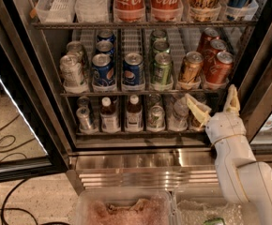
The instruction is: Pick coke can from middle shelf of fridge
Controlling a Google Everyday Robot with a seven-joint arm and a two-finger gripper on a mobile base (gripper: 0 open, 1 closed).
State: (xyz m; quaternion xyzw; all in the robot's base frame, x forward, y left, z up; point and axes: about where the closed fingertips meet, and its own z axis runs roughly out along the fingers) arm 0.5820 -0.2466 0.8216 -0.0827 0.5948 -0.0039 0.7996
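The fridge [15, 55] stood with its door swung wide, and I could see right in. On the middle shelf [126, 93] the cans sat in neat rows, one behind another. The coke can [219, 68] was at the far right end of that shelf, at the front of its row, standing up straight. More red cans stood behind it. Just beside it on the left was a gold-orange can [191, 69], then a green can [162, 69], two blue cans [133, 69] and some silver cans [72, 71] at the left end.

The gripper [211, 100] was lower down, on the right side, in front of the bottom rack and just under the rail of the middle shelf. Its two pale fingers [198, 110] were spread wide apart and pointed up, and they held nothing. The coke can was above the gripper and not touching it. The white arm [239, 168] came up from the bottom right corner.

Big Coca-Cola cans [129, 1] stood on the top rack. Small brown bottles [134, 114] and a few little cans stood on the bottom one (the cans were hard to make out). Under the fridge's shiny steel base were two clear plastic tubs [122, 207]. Black cables [0, 144] lay on the floor to the left.
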